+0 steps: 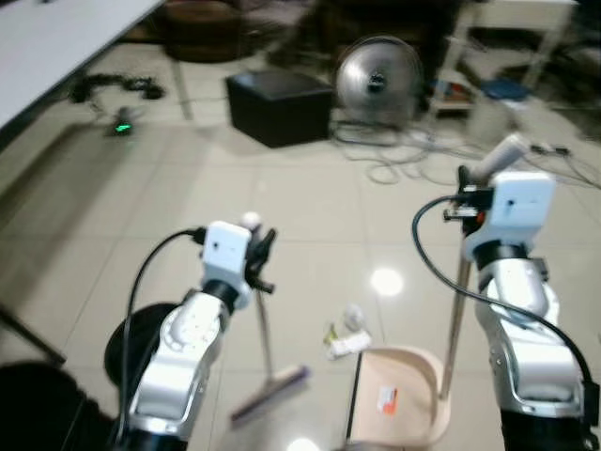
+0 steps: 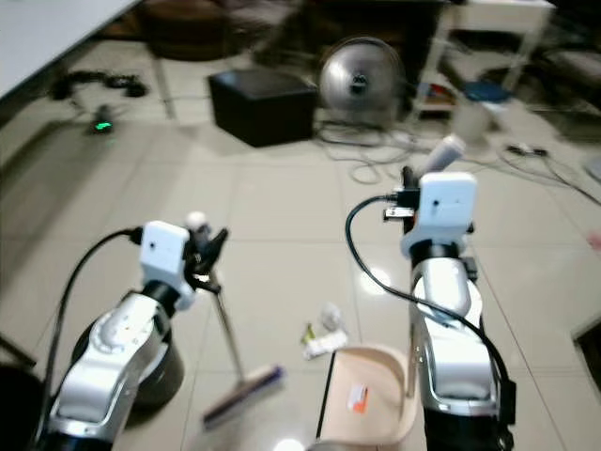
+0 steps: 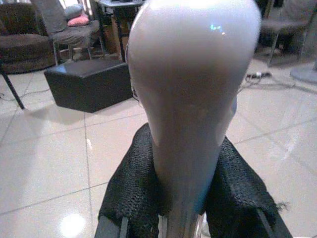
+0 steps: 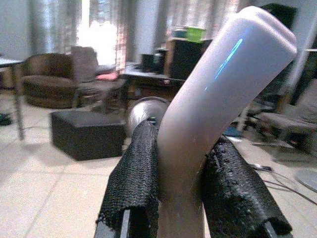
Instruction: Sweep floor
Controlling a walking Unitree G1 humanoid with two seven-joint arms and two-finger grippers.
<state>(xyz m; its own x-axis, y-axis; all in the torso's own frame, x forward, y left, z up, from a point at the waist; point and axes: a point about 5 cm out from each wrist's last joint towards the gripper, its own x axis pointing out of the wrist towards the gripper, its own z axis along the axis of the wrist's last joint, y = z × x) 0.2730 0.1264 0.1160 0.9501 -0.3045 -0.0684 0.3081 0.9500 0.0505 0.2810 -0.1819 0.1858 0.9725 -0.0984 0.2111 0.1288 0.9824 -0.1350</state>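
Your left gripper (image 1: 255,246) clamps the broom (image 1: 266,376), its head at nine o'clock of the litter (image 1: 348,335); your right gripper (image 1: 467,193) grips the dustpan (image 1: 399,395).

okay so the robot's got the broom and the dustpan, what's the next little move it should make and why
Probably draw the broom rightward with the left claw toward the dustpan. The trash scraps lie on the tile just beyond the pan's open edge, the broom head rests left of them, and the right claw already holds the dustpan handle.
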